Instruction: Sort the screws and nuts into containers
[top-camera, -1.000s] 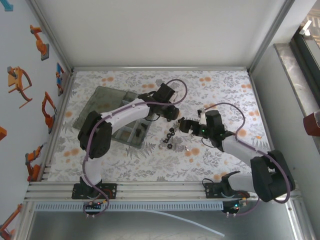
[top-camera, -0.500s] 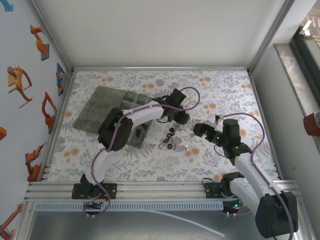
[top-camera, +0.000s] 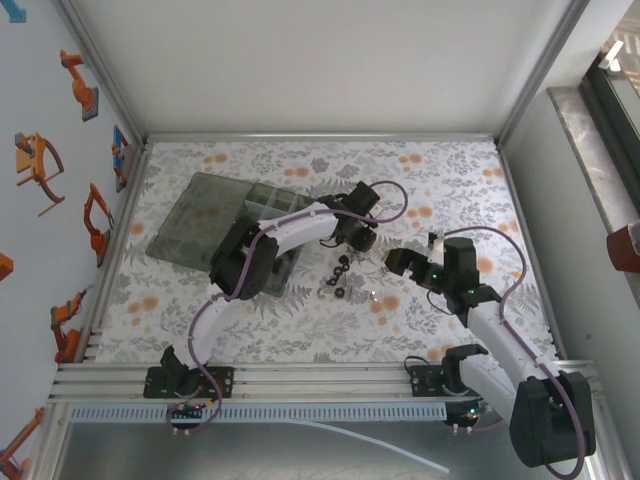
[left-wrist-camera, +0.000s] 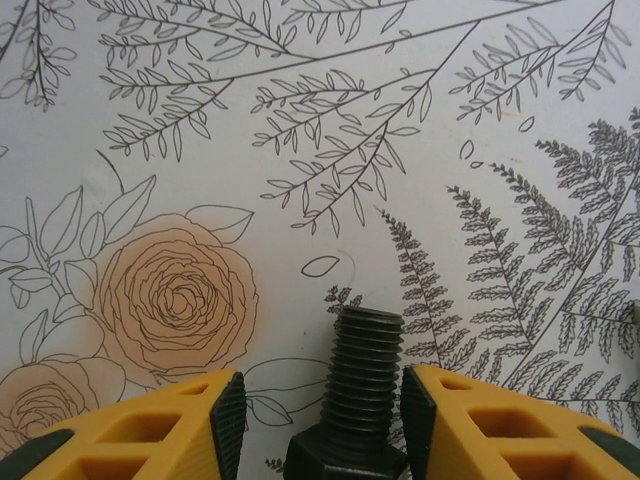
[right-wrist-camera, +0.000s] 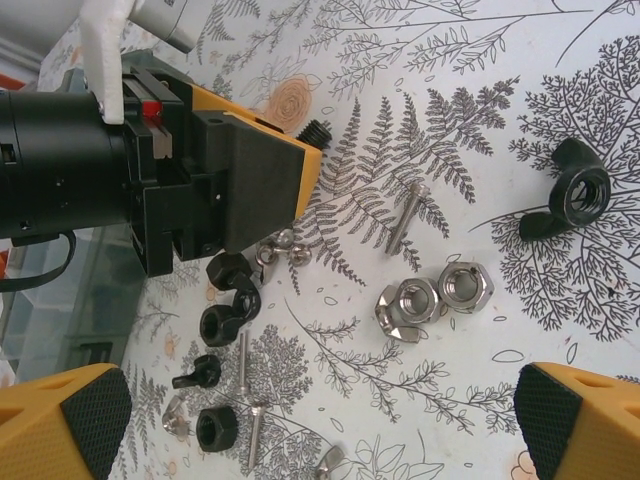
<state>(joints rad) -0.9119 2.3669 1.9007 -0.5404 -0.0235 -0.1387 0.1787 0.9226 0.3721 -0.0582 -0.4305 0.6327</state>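
Black screw (left-wrist-camera: 365, 370) between closing fingers of left tool (left-wrist-camera: 322, 400); right tool (right-wrist-camera: 322, 415) agape over scattered nuts (right-wrist-camera: 462, 287).

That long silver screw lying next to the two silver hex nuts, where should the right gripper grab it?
Grip the long silver screw mid-shank, coming straight down from above and closing across its length. It lies flat and slim, apart from the silver hex nuts, so the bare shank likely has room on both sides.
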